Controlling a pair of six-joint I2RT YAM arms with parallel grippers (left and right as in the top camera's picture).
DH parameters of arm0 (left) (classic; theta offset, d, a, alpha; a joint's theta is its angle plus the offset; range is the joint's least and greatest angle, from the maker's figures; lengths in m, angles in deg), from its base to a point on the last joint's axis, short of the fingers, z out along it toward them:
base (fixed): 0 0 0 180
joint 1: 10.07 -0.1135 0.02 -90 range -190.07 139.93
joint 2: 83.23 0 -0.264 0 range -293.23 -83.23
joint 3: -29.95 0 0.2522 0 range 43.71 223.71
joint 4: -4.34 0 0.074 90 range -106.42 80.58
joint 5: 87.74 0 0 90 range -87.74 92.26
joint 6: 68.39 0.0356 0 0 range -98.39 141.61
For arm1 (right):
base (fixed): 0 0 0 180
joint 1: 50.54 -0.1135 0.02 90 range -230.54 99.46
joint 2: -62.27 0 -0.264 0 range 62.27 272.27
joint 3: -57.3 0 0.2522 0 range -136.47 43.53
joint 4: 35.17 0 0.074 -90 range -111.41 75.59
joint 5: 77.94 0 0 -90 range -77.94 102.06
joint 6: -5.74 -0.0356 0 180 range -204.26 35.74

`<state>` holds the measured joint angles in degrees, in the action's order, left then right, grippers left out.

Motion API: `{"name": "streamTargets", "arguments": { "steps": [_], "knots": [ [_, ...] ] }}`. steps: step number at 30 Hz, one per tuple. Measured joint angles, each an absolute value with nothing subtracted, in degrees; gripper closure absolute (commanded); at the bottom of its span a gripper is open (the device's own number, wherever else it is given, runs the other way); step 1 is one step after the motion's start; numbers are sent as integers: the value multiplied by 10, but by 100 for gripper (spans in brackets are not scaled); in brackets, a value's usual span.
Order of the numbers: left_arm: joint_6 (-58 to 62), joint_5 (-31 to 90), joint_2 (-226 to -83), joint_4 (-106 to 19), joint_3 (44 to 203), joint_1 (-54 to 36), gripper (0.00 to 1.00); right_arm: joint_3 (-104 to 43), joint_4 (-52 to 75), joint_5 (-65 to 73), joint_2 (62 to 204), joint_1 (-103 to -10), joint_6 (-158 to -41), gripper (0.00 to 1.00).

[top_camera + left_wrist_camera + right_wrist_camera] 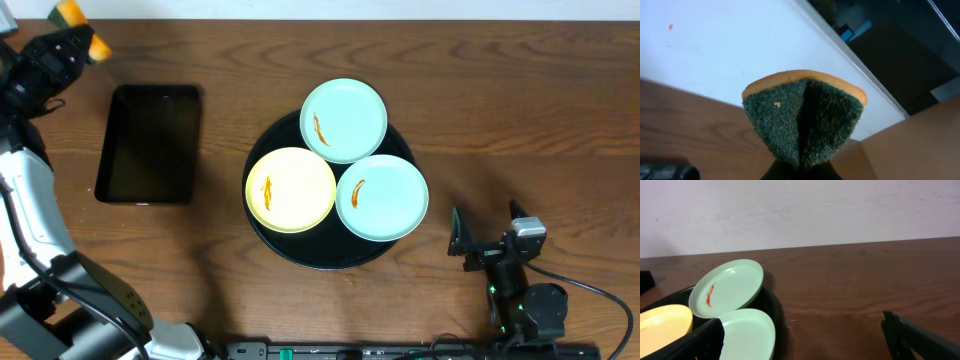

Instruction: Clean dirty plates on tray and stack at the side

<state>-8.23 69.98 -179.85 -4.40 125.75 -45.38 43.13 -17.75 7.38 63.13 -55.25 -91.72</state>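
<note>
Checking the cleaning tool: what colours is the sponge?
The sponge is dark green with an orange back; left wrist view.

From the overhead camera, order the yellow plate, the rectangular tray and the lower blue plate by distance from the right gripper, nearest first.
From the right gripper:
1. Lower blue plate, right of centre.
2. Yellow plate, centre-left.
3. Rectangular tray, far left.

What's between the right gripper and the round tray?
Only bare table lies between the right gripper and the tray; the overhead view shows it.
</note>
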Motion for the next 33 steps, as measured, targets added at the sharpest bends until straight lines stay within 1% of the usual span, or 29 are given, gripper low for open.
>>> {"name": "streamTargets", "arguments": {
  "steps": [3, 7, 9, 12, 15, 17, 19, 20, 23, 26, 29, 31, 33],
  "knots": [
    [-55, 662, -1815, -146, 1254, -453, 93, 431, -178, 74, 631, -553, -917, 1],
    [10, 530, -1874, -293, 1242, -448, 92, 431, -178, 74, 631, -553, -917, 1],
    [36, 480, -1913, -320, 1235, -445, 92, 431, -178, 74, 631, -553, -917, 1],
    [57, 473, -1944, -307, 1219, -447, 92, 431, -178, 74, 631, -553, -917, 1],
    [51, 526, -1941, -240, 1220, -452, 93, 431, -178, 74, 631, -553, -917, 1],
    [13, 567, -1927, -169, 1225, -456, 92, 431, -178, 74, 631, -553, -917, 1],
    [-29, 596, -1902, -123, 1227, -459, 92, 431, -178, 74, 631, -553, -917, 1],
    [-48, 606, -1885, -102, 1227, -459, 94, 431, -178, 74, 631, -553, -917, 1],
    [-86, 624, -1833, -68, 1231, -459, 93, 431, -178, 74, 631, -553, -917, 1],
    [-107, 625, -1789, -63, 1237, -459, 93, 431, -178, 74, 631, -553, -917, 1],
    [-114, 624, -1775, -72, 1242, -459, 93, 431, -178, 74, 631, -553, -917, 1],
    [-96, 602, -1781, -139, 1246, -455, 93, 431, -178, 74, 631, -553, -917, 1],
    [-63, 548, -1796, -231, 1247, -447, 93, 431, -178, 74, 631, -553, -917, 1]
  ]
}}
